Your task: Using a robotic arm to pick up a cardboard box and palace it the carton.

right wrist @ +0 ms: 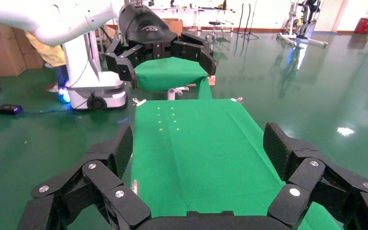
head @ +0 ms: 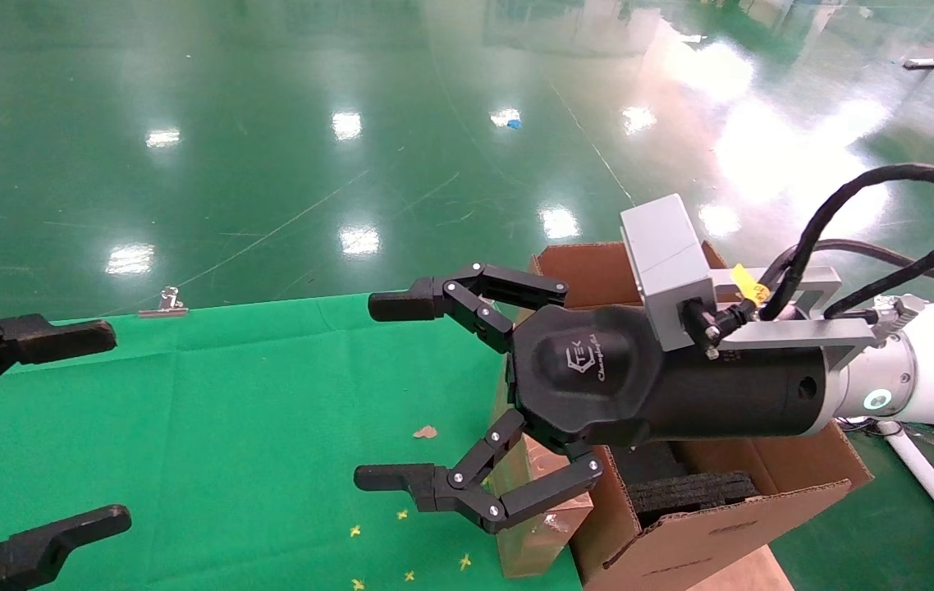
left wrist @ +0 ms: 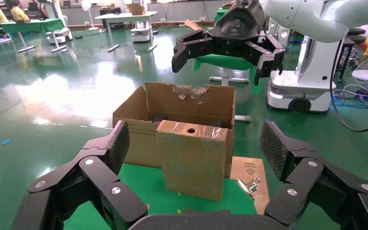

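Observation:
The slim brown cardboard box [head: 531, 542] stands upright on the green table, against the near side of the large carton [head: 705, 538]. In the left wrist view the box [left wrist: 194, 160] shows a round hole on its top face, in front of the carton [left wrist: 134, 127]. My right gripper [head: 382, 391], on the white arm, hovers open and empty above and just left of the box, partly hiding it. It also shows in the left wrist view [left wrist: 227, 52]. My left gripper [head: 106, 427] is open and empty at the table's left side, facing the box.
Black foam inserts [head: 689, 492] lie inside the carton. A metal binder clip [head: 163, 304] holds the green cloth [head: 229, 427] at the far edge; another clip [left wrist: 249, 184] sits by the box. A flat cardboard sheet [left wrist: 247, 167] lies beside the carton. Green floor surrounds the table.

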### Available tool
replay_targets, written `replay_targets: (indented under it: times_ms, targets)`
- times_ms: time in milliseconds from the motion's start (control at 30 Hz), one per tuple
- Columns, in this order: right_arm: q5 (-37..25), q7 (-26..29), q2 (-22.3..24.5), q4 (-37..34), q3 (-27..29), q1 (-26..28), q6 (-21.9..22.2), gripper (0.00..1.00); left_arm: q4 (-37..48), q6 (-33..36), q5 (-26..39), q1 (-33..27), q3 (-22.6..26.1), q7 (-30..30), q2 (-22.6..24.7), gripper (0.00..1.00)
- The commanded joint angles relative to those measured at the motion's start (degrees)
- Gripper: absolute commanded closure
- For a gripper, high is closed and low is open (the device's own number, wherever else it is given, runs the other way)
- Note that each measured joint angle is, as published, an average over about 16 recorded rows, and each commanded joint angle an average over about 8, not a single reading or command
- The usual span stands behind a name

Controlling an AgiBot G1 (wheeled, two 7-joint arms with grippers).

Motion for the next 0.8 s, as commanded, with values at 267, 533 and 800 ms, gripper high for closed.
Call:
replay_targets:
  times_ms: [267,533,800]
  targets:
    - [0.00,0.00,0.00,0.00,0.00,0.00,0.00,0.00,0.00,0.00,0.00,0.00,0.00,0.00,0.00,0.00]
    - [0.00,0.00,0.00,0.00,0.00,0.00,0.00,0.00,0.00,-0.01,-0.01,0.00,0.01,0.00,0.00,0.00]
    - [-2.24,1.36,-0.05,0.37,-1.33,0.61,0.26,0.00,0.03,0.01,-0.01,-0.01,0.02,0.02,0.00,0.00]
